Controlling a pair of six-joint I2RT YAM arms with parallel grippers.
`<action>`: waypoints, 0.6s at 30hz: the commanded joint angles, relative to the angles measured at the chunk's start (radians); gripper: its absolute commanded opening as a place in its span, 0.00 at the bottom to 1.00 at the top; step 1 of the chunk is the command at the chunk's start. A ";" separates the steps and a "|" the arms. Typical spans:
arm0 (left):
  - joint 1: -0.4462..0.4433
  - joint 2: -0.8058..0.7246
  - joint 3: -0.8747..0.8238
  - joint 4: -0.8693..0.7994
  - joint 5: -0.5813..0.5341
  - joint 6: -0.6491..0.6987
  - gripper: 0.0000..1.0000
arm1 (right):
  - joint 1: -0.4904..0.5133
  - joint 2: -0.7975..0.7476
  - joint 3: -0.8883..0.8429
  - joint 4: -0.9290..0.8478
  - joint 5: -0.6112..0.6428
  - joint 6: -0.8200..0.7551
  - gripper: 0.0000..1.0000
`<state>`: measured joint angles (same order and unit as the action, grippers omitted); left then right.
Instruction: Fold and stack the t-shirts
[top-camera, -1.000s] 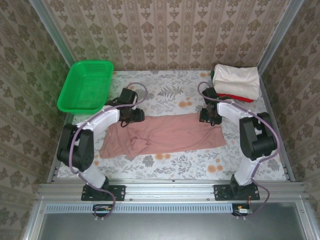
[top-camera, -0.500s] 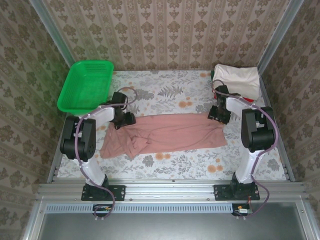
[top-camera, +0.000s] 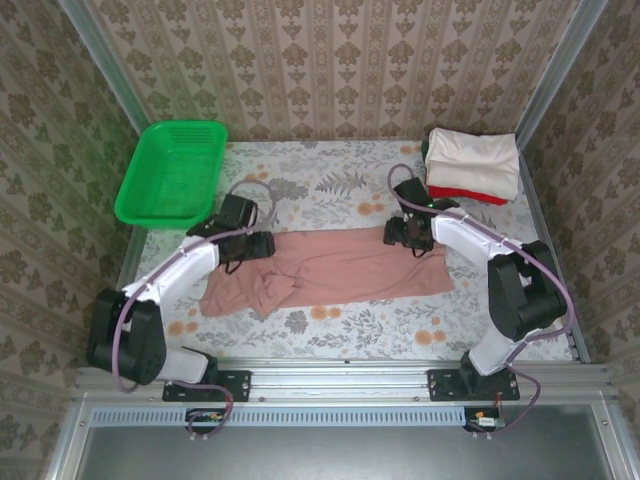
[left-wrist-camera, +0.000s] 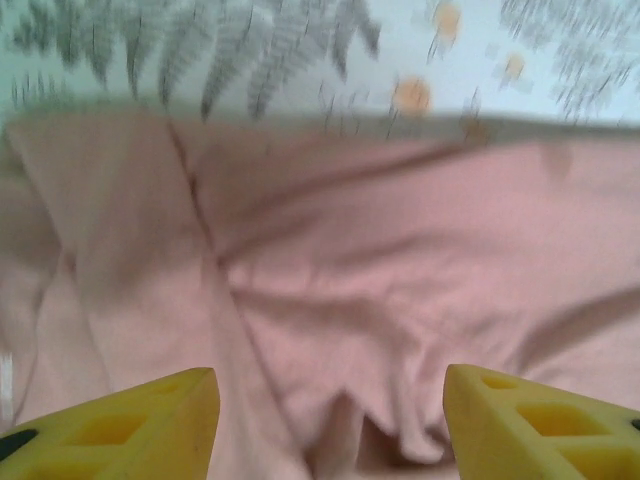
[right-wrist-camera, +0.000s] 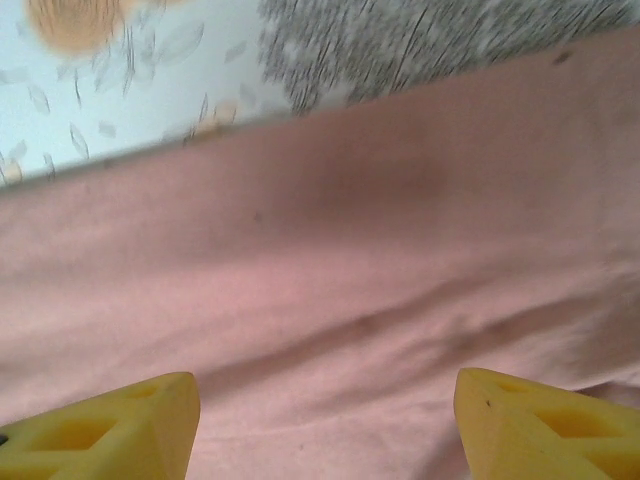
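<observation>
**A:** From above, where is the dusty-pink t-shirt (top-camera: 340, 268) lying?

**B:** It is lying across the middle of the worktop (top-camera: 330, 185), bunching up toward the left edge. The left fingers (top-camera: 262, 243) and right fingers (top-camera: 392, 233) are hanging over its far edge, well apart.

**A:** And the others?

**B:** The cream t-shirt (top-camera: 475, 158) is sitting folded on the red t-shirt (top-camera: 468, 193) in the far right corner. The green mesh basket (top-camera: 172, 172) is sitting at the far left corner.

**A:** Left wrist?

**B:** The left fingers (left-wrist-camera: 130, 425) are standing wide, gripping nothing, over wrinkled pink cloth.

**A:** Right wrist?

**B:** The right fingers (right-wrist-camera: 520, 425) are also gaping wide and empty, over smoother cloth beside the shirt's edge.
</observation>
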<state>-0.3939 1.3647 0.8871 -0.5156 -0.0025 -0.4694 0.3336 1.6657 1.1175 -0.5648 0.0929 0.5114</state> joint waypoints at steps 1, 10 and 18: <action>0.019 -0.036 -0.108 -0.071 -0.053 -0.075 0.59 | 0.007 0.049 -0.021 0.024 -0.003 0.037 0.70; 0.023 -0.010 -0.183 -0.024 -0.001 -0.083 0.51 | 0.008 0.139 0.004 0.024 0.019 0.032 0.71; 0.062 -0.086 -0.152 -0.095 -0.022 -0.043 0.05 | 0.005 0.173 0.025 0.008 0.045 0.028 0.71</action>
<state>-0.3523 1.3254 0.7124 -0.5575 -0.0120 -0.5297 0.3435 1.8114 1.1152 -0.5461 0.1017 0.5293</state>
